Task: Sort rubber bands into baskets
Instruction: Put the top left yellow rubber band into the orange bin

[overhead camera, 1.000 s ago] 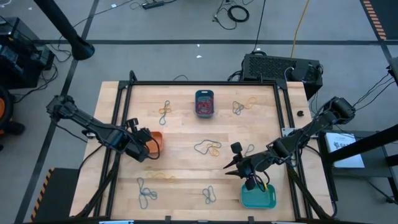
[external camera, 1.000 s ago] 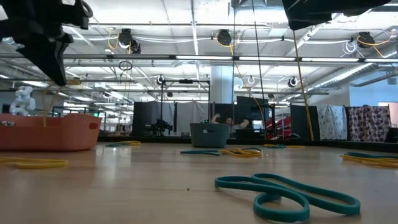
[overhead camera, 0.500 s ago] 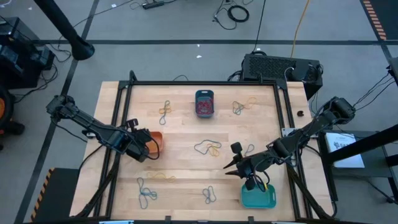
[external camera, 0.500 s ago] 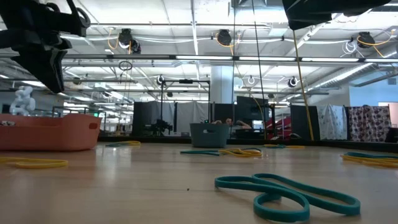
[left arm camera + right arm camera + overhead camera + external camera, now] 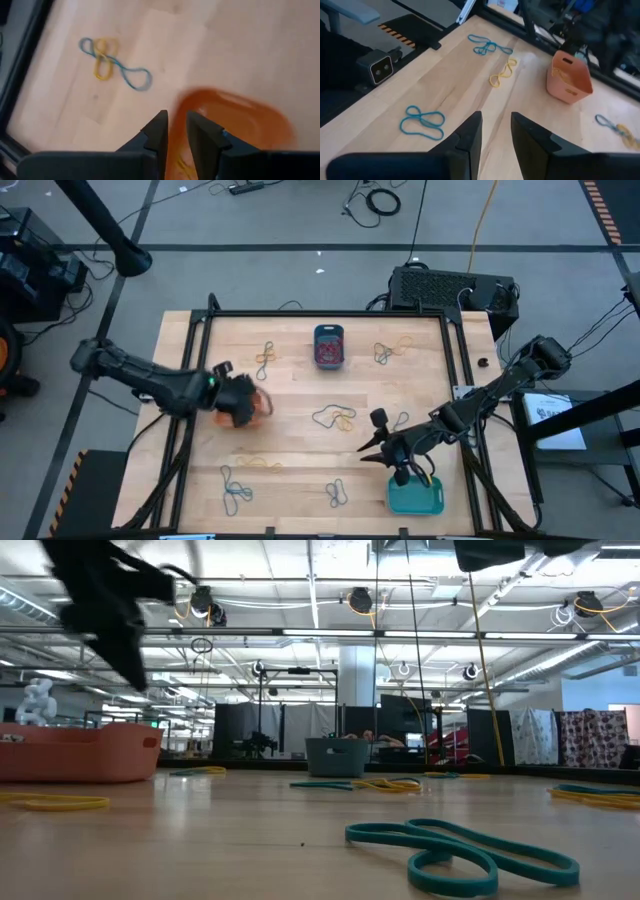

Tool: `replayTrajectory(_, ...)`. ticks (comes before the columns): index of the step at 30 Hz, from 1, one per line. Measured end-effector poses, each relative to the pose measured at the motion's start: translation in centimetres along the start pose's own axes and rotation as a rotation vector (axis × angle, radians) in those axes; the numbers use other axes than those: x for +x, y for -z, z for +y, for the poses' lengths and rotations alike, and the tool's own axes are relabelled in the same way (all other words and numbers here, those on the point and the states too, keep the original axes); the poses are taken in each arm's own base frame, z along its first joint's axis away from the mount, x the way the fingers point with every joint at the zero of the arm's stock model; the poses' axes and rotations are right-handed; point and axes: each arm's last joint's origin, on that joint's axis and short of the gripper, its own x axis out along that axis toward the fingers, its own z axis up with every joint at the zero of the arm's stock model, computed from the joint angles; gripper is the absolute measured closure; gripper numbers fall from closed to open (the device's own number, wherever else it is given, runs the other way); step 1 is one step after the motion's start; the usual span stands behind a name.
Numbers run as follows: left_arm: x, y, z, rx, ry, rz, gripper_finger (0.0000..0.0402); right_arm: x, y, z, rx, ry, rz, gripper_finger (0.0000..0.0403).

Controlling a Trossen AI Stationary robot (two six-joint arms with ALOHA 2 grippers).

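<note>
The orange basket (image 5: 257, 406) stands at the table's left, the dark teal basket (image 5: 329, 346) at the far middle with red bands inside, and the turquoise basket (image 5: 416, 497) at the near right. Rubber bands lie loose on the wood: a blue and yellow one (image 5: 115, 67), a blue and yellow tangle in the middle (image 5: 335, 418), and blue ones near the front (image 5: 235, 488). My left gripper (image 5: 177, 127) hovers over the orange basket's far edge, narrowly open and empty. My right gripper (image 5: 497, 125) hangs above the table beside the turquoise basket, narrowly open and empty.
More bands lie at the far left (image 5: 265, 357), the far right (image 5: 392, 350), the near middle (image 5: 337, 494) and close to the low camera (image 5: 460, 850). A black frame (image 5: 330, 314) runs around the table, with a black box (image 5: 450, 288) behind its far right corner.
My left gripper has moved toward the table's right and a little toward its far edge, from over the orange basket to its far edge. My right arm has kept still.
</note>
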Motion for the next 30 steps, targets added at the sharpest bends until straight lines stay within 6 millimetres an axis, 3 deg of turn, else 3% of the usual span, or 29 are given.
replayTrajectory(6, 3.3, -3.1, 6.2, -0.169, 0.022, 0.014, 0.0325, 0.0, 0.0, 0.0, -0.040, 0.001, -0.003, 0.0306)
replayTrajectory(10, 6.0, -3.9, 10.5, -0.333, 0.057, 0.025, 0.0325, 0.0, 0.1, 0.0, -0.044, -0.002, 0.008, 0.0306)
replayTrajectory(13, 8.4, -4.0, 12.6, -0.402, 0.086, 0.063, 0.0325, 0.0, 0.2, 0.0, -0.044, -0.005, 0.024, 0.0306)
replayTrajectory(19, 12.7, -4.2, 13.5, -0.317, 0.108, 0.118, 0.0325, 0.0, 0.6, 0.1, -0.026, -0.012, 0.063, 0.0306)
replayTrajectory(30, 15.6, -4.3, 13.3, -0.244, 0.064, 0.180, 0.0325, 0.0, 0.6, 0.1, 0.007, -0.010, 0.058, 0.0306)
